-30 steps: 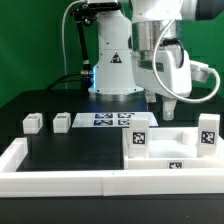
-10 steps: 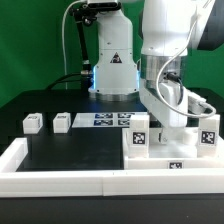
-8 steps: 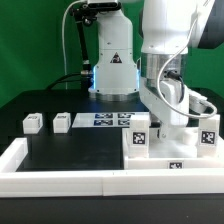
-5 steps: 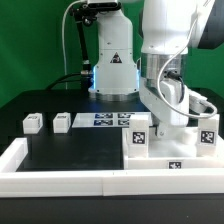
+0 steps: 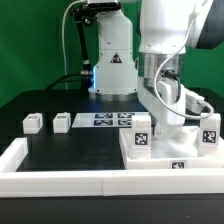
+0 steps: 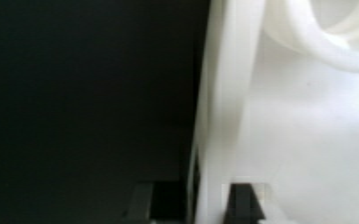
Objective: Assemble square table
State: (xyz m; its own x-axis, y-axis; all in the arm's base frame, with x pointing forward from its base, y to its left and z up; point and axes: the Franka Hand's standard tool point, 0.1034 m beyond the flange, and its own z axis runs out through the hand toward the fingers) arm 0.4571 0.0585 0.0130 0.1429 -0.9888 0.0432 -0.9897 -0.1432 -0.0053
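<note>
The square table's white slab (image 5: 172, 148) lies at the exterior view's right, with black-and-white tags (image 5: 141, 137) on its edges. My gripper (image 5: 165, 119) reaches down at the slab's far side, and its fingertips are hidden there. In the wrist view the two dark fingers (image 6: 247, 204) stand on either side of the slab's thin edge (image 6: 208, 120), so the gripper (image 6: 202, 205) is shut on it. A rounded hole rim (image 6: 327, 45) shows on the slab's face. Two small white legs (image 5: 32, 123) (image 5: 62, 122) sit apart at the exterior view's left.
The marker board (image 5: 112, 119) lies flat behind the slab, in front of the robot base (image 5: 112, 70). A long white rail (image 5: 60, 181) borders the black surface along the front and left side. The slab sits close against this rail at the front right.
The jaws, open a second ago, have closed on the slab's edge. The slab's tagged near side has not shifted upward in the exterior view. The legs have not moved.
</note>
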